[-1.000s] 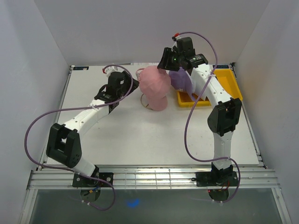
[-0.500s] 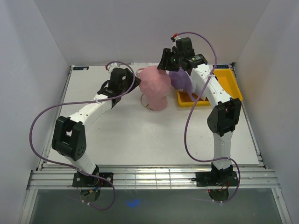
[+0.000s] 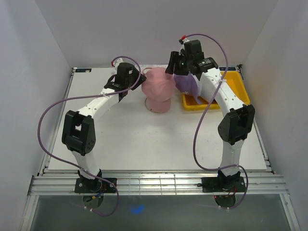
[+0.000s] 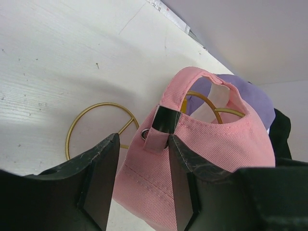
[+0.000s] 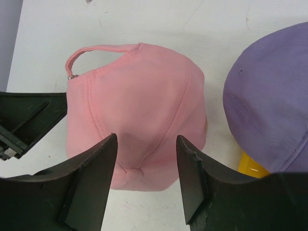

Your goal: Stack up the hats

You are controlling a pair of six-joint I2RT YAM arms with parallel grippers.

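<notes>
The pink cap (image 3: 159, 87) sits on the gold wire stand (image 4: 94, 129) at the back middle of the table. The purple cap (image 3: 186, 83) lies just right of it, partly on the yellow tray (image 3: 237, 89). My left gripper (image 3: 138, 81) is partly closed at the pink cap's left side. In the left wrist view (image 4: 143, 144) the cap's rear lower edge and strap (image 4: 161, 126) lie between the jaws. My right gripper (image 3: 174, 63) is open and empty above the pink cap (image 5: 139, 103), with the crown button between its fingers (image 5: 147, 144). The white cap shows partly behind the purple cap; the black cap is out of view.
The stand's round wire base rests on the white table (image 3: 144, 134). The yellow tray stands at the back right near the side wall. The back wall is close behind both grippers. The purple cap (image 5: 269, 106) lies right of my right gripper.
My left arm has swung back and right, bringing its partly closed jaws to the pink cap's rear edge. My right gripper shifted slightly right and stays open.
</notes>
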